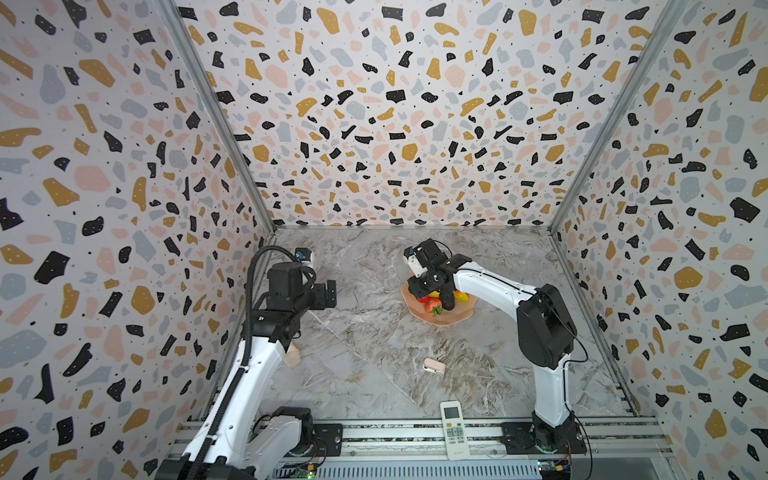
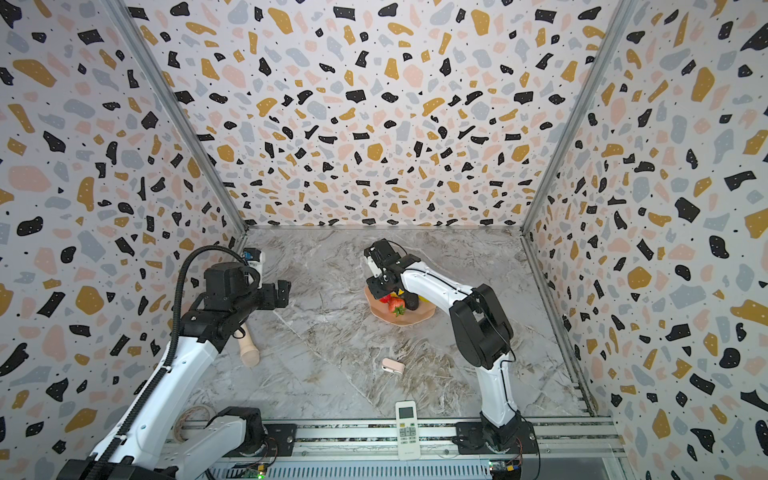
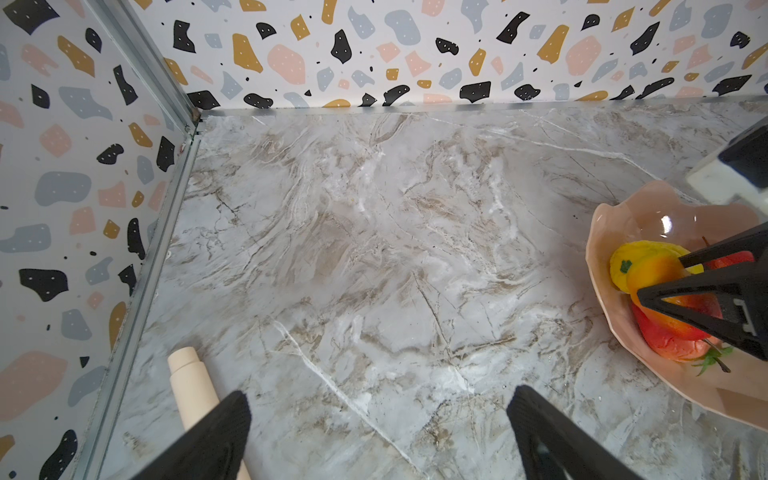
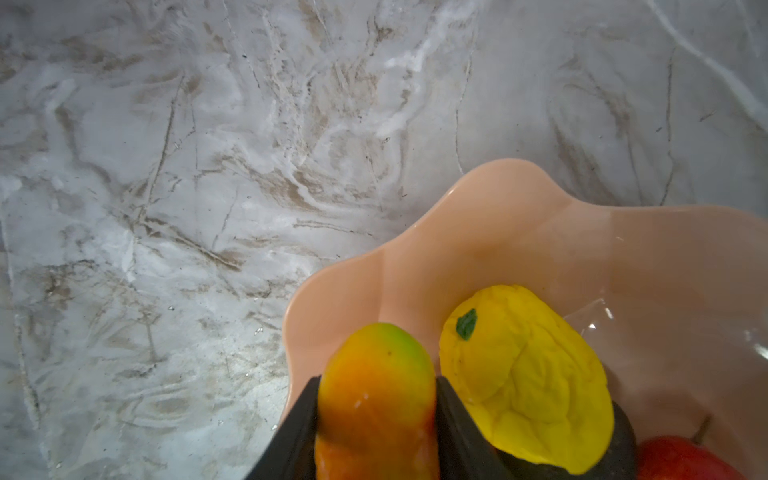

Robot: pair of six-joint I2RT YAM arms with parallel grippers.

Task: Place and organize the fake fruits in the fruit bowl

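- Nearest my base, the white remote control [image 1: 455,428] lies across the front rail [image 1: 374,434], long axis running away from me, screen at the far end; its button print is too small to read
- Further in, the small pink-white clip [image 1: 434,366] lies on the marble table [image 1: 374,382], well apart from the bowl
- My left claw [image 3: 378,411] hangs over bare marble, spread wide and empty; a pale wooden peg [image 3: 193,386] lies on the table under that arm
- Past mid-table sits the fruit bowl [image 1: 449,321]; the strawberry [image 1: 432,308] is at its near side; the avocado [image 1: 448,300] is just beside it, long axis near-to-far; the second mango [image 1: 460,296] is to the avocado's right
- My right claw [image 4: 377,399] is clamped on a mango [image 4: 374,361] over the bowl's far-left part; the mango's long axis runs along my fingers, its green-yellow tip poking out past them toward the wavy rim; whether it touches the bowl I cannot tell
- The bumpy yellow fruit [image 4: 523,382] lies in the bowl just beside the held mango, nearly parallel to it, its green-marked end pointing the same way
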